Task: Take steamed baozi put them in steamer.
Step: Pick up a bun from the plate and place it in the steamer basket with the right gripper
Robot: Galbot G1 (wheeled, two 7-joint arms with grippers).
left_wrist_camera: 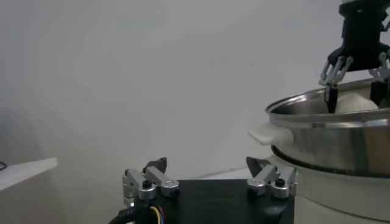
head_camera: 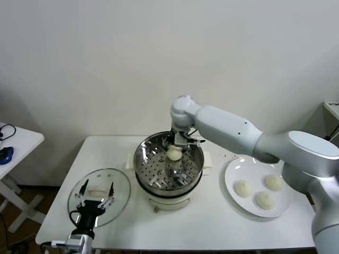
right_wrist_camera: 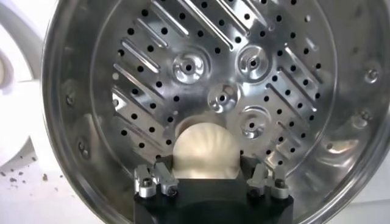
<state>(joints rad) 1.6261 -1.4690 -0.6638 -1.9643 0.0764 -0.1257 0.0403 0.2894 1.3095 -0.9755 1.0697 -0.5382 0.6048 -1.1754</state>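
At the left, the left gripper (head_camera: 96, 203) idles with fingers spread wide above the glass lid (head_camera: 99, 197) on the tabletop (head_camera: 212, 222). In the middle, the right gripper (head_camera: 175, 150) hangs inside the steamer (head_camera: 168, 165), fingers clamped on one bun (head_camera: 174, 153) near the far wall. Letting go from this height could make the bun roll or land on its side, and sticky dough may cling to a finger. At the right, three buns (head_camera: 243, 188) wait on the plate (head_camera: 231, 174).
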